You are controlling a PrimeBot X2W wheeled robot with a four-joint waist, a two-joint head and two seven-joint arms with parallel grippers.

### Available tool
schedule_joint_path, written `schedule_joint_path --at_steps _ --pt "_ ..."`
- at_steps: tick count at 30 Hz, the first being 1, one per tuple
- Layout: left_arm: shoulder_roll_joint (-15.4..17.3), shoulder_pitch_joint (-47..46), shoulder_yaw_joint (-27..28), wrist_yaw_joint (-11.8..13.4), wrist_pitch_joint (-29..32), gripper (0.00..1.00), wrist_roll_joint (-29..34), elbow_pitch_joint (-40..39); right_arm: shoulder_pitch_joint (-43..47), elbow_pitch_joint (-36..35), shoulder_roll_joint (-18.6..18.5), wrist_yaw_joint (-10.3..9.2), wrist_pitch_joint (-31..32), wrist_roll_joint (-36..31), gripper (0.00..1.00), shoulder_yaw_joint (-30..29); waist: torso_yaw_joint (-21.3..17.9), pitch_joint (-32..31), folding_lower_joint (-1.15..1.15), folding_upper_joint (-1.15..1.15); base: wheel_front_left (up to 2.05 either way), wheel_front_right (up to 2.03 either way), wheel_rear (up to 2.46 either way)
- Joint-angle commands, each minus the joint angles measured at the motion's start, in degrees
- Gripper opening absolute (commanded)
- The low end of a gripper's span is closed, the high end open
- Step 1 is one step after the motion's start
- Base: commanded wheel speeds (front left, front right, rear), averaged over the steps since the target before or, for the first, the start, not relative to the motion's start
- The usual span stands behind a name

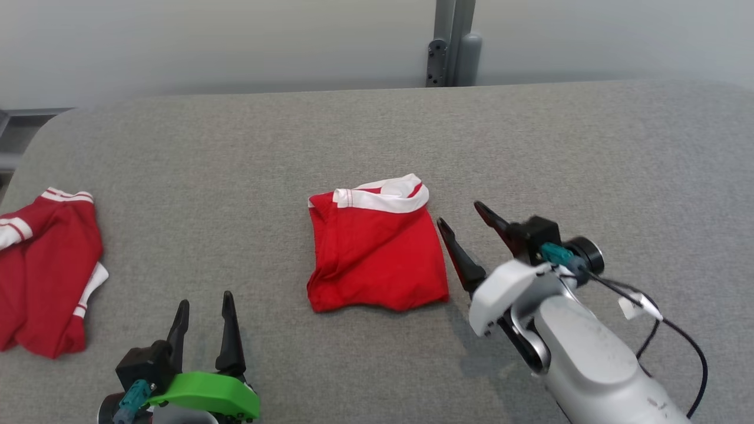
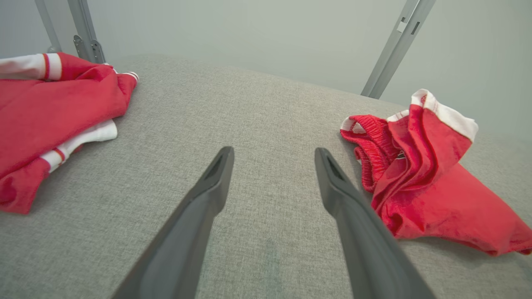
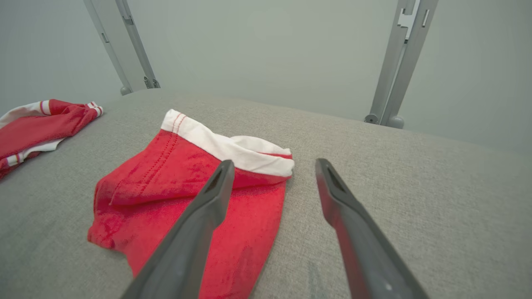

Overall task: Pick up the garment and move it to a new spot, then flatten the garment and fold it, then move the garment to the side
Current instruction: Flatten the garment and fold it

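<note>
Soft red white-banded garment [image 1: 377, 259], folded squarish, on coarse grey woven tabletop [image 1: 353, 129]; my left gripper [image 1: 205, 299], right gripper [image 1: 458, 213], both splayed wide, empty

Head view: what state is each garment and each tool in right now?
Middle garment: folded small, lying on the table, not held.
Left garment: loosely bunched, at the table's left edge, untouched.
Left tool: open, empty.
Right tool: open, empty, beside the middle garment's right edge.

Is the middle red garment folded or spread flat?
Folded. The red garment lies as a compact block, with layered edges visible in the left wrist view.
</note>
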Motion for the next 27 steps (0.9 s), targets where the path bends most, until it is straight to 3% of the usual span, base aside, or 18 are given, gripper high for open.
schedule_joint_path --at_steps 1,14,19,27 --pt "0.29 -1.42 -0.52 -0.21 -0.02 1.0 -0.72 0.19 -3.35 1.45 -0.79 -0.02 1.17 1.92 1.0 2.69 2.74 1.37 0.0 0.0 0.0 0.0 0.0" --pt "0.28 -3.53 -4.65 0.32 -0.02 1.0 -4.27 0.7 -24.7 6.96 -9.57 -0.02 17.14 22.55 1.0 32.33 11.87 4.96 0.0 0.0 0.0 0.0 0.0" --pt "0.29 -4.37 -6.0 0.38 -0.02 1.0 -5.08 0.53 -29.47 7.01 -13.32 -0.02 21.72 29.88 1.0 40.47 14.03 6.48 0.0 0.0 0.0 0.0 0.0" --pt "0.29 -5.94 -7.94 0.53 -0.02 1.0 -6.76 0.11 -33.33 9.34 -15.26 -0.02 26.13 38.03 1.0 47.8 16.71 8.81 0.0 0.0 0.0 0.0 0.0"
